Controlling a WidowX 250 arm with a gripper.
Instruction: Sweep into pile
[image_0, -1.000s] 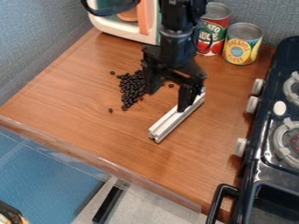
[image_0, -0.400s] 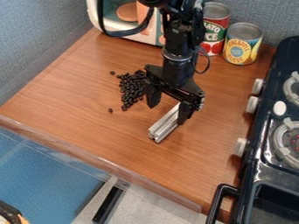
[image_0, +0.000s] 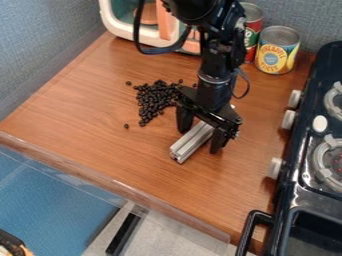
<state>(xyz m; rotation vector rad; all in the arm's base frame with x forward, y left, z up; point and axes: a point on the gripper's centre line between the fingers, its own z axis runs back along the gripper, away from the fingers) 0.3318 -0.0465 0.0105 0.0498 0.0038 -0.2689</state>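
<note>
So the beans (image_0: 155, 99) are being seen as small, dark, roundish bits in a ragged heap left of the gripper (image_0: 200, 141), strays included. Jaws are being held apart, the silvery grooved bar (image_0: 190, 143) being straddled. Far side: something round and brownish (image_0: 147, 15) is being housed in a toy oven (image_0: 127, 31).

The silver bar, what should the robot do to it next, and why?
I think the gripper should gently close on the silver bar. Its open fingers are on either side of the bar, which could be the sweeper, and some black beans lie apart from the main heap.
</note>
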